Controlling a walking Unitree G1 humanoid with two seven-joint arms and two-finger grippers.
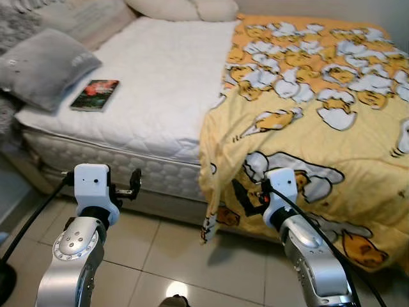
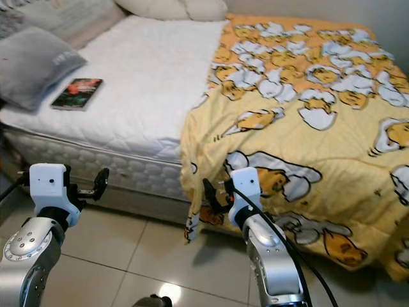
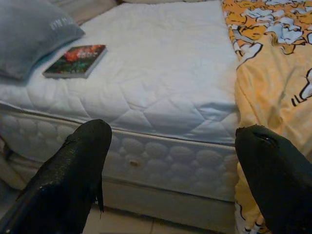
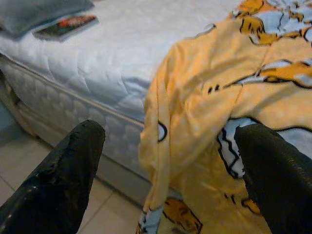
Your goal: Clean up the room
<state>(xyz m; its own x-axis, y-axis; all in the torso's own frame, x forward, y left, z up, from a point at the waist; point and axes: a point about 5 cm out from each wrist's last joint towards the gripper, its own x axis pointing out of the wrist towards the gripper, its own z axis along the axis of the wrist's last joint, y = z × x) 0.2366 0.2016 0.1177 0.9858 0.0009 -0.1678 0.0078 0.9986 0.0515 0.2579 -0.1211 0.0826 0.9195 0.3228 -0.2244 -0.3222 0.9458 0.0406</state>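
Bed (image 1: pixel 160 96) with bare white quilted mattress, tiled floor (image 1: pixel 172 256) in front. Yellow blanket (image 1: pixel 319 109) with egg cartoon print covers the bed's right half, draped over the front edge, its loose corner hanging to the floor. Book (image 1: pixel 94 94) flat near the mattress's left edge, just beside a grey pillow (image 1: pixel 41 67). Cream pillows (image 1: pixel 185 9) at the head end. Left gripper (image 3: pixel 170 170) held low before the mattress's front side, fingers spread, nothing held. Right gripper (image 4: pixel 170 170) near the blanket's hanging corner, spread apart, empty, not touching it.
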